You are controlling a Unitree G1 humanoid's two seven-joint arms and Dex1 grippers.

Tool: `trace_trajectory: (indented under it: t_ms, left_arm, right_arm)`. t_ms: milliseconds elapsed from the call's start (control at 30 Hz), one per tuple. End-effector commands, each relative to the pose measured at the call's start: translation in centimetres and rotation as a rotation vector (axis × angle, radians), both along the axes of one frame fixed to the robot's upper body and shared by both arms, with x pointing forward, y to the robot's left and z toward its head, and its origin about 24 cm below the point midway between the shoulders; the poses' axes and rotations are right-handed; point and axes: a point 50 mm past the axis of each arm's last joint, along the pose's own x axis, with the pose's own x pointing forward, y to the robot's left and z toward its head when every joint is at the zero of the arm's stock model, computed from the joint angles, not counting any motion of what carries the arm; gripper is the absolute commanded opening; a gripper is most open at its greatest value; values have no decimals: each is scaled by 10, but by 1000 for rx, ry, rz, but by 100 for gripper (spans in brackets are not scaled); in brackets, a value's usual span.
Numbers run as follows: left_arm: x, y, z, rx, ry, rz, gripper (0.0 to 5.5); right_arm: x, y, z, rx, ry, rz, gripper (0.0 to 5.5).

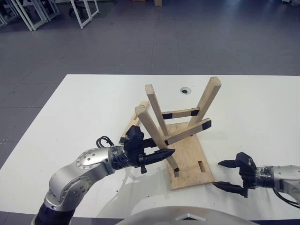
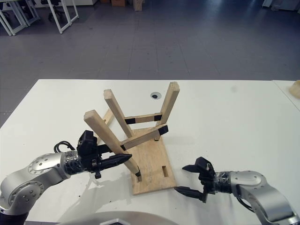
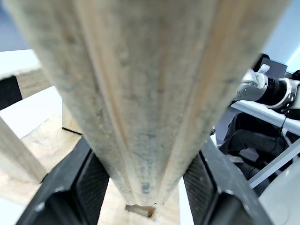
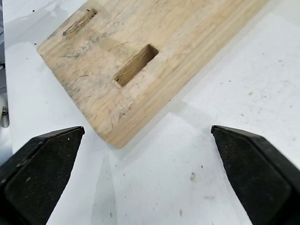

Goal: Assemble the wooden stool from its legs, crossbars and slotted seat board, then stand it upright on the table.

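Note:
The slotted seat board [image 1: 190, 161] lies flat on the white table [image 1: 84, 108], with three legs rising from it at a slant. One black-tipped crossbar links the two far legs; another is joined to the near left leg only, its right end free. My left gripper [image 1: 161, 153] is shut on the near left leg [image 1: 150, 129], part way up; in the left wrist view the leg [image 3: 140, 93] sits between both pads [image 3: 89, 183]. My right gripper [image 1: 218, 174] is open on the table just off the board's near right corner [image 4: 112, 133]. An empty slot [image 4: 136, 64] lies close to that corner.
A loose wooden piece [image 1: 133, 119] lies on the table behind my left gripper. A round cable hole [image 1: 186, 90] sits at the table's far middle. White frames [image 1: 28, 11] stand on the floor beyond.

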Motion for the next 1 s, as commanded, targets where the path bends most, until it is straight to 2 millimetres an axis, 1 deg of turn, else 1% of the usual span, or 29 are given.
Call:
trace_trajectory:
  t_ms: [33, 100, 167, 300, 367, 500, 700, 833, 1000]
  left_arm:
    - [3, 2, -1, 1, -31, 13, 205]
    - [1, 0, -3, -6, -26, 13, 205]
    - [-3, -3, -6, -12, -11, 10, 205]
    - [-13, -8, -14, -10, 23, -11, 205]
    - [-15, -2, -18, 16, 35, -31, 205]
    - [-7, 12, -24, 52, 15, -46, 205]
    - [0, 18, -25, 55, -10, -54, 205]
    - [2, 13, -31, 82, -43, -76, 205]
    - [13, 6, -24, 74, -121, -92, 205]
  right_arm:
    - [-6, 25, -4, 17, -47, 40, 501]
    - [-14, 32, -7, 23, -32, 61, 501]
    - [-16, 30, -9, 0, -26, 74, 501]
    - [-10, 27, -8, -26, -52, 68, 501]
    - [-12, 28, -9, -28, -52, 68, 501]
    - [-13, 27, -10, -41, -49, 73, 501]
    - [-11, 26, -11, -55, -54, 79, 501]
    - [-11, 28, -10, -46, -59, 77, 501]
    - [-10, 30, -9, -37, -59, 82, 501]
